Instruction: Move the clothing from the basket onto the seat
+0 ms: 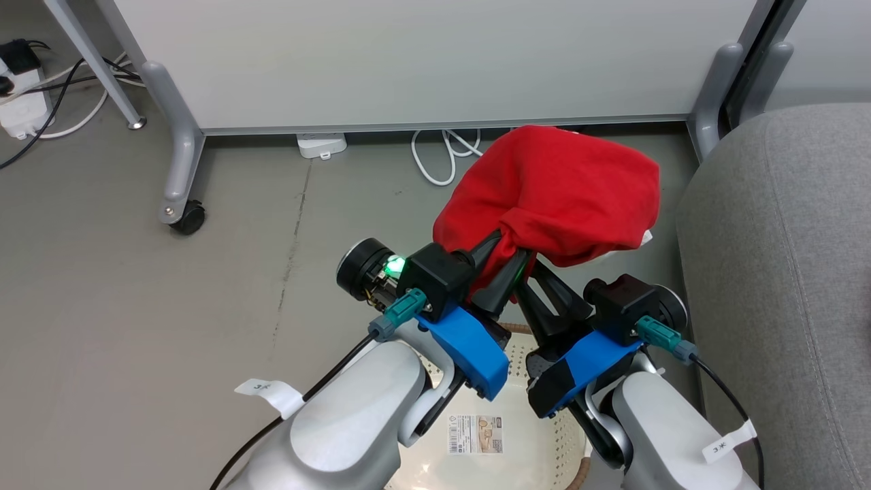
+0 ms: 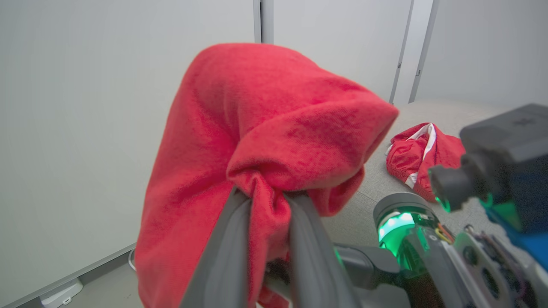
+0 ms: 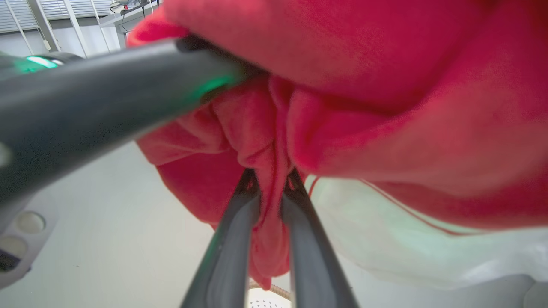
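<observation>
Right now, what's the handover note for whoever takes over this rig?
Left gripper: shut on the plain red fabric garment, lifted clear of the cream perforated plastic basket.
Right gripper: shut on the same garment.
Done: red garment with white trim lies on the light grey upholstered sofa; the basket looks empty where visible.
Left: carry the plain garment to the sofa on the robot's right and release it.

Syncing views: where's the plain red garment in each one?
Head: garment upper centre-right.
Left wrist: centre, running from near the top to the bottom edge.
Right wrist: across the top, a fold pinched at centre.
Landmark: left gripper pinching it; its finger crosses the right wrist view's upper left.
</observation>
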Robot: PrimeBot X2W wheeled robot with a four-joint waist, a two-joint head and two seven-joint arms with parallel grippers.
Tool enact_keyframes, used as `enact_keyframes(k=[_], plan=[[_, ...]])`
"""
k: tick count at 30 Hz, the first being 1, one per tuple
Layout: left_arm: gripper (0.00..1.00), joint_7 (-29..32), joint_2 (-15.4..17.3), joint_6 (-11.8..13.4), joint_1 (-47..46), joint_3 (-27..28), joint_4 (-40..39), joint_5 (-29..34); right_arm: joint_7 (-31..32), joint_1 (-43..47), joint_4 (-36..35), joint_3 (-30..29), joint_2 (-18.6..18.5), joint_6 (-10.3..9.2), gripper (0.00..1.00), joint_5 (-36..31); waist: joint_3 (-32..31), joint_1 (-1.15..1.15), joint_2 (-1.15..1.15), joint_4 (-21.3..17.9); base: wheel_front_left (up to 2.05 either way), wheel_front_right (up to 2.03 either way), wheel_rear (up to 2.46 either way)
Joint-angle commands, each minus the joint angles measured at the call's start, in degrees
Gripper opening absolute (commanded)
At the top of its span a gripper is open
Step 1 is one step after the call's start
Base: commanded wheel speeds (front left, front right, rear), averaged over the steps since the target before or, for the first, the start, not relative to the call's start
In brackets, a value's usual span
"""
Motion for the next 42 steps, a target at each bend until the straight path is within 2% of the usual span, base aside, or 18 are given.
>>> enact_keyframes(k=[1, 7, 8, 9, 25, 42], plan=[[0.0, -0.4, -0.1, 0.2, -1.0, -0.1, 0.0, -0.1, 0.0, 0.0, 0.2, 0.3, 0.0, 0.03, 0.0, 0.5, 0.0, 0.0, 0.0, 0.0, 0.0, 0.0, 0.0], [0.0, -0.8, 0.0, 0.9, -1.4, -0.1, 0.3, 0.4, 0.0, -0.1, 0.3, 0.6, 0.0, 0.03, 0.0, 0.8, 0.0, 0.0, 0.0, 0.0, 0.0, 0.0, 0.0], [0.31, -0.8, 0.0, 1.2, -1.5, -0.1, 0.4, 0.4, 0.0, -0.1, 0.3, 0.7, 0.0, 0.03, 0.0, 0.8, 0.0, 0.0, 0.0, 0.0, 0.0, 0.0, 0.0], [1.0, -0.9, 0.0, 1.3, -1.6, -0.2, 0.4, 0.5, 0.0, -0.2, 0.3, 0.7, 0.0, 0.03, 0.0, 0.9, 0.1, 0.0, 0.0, 0.0, 0.0, 0.0, 0.0], [1.0, -1.9, 1.2, 2.4, -2.1, 0.2, -0.5, 1.0, 0.0, 0.3, 0.7, -0.9, 0.0, 0.02, 0.0, 0.2, 0.8, 0.0, 0.0, -1.2, 0.0, 0.0, 0.0], [1.0, -1.4, 3.7, 3.2, -1.1, -0.7, -1.6, 1.2, 0.0, 2.0, -1.2, -6.8, 0.0, 0.03, 0.0, -2.5, 3.0, 0.0, 0.0, -8.9, 0.0, 0.0, 0.0]])
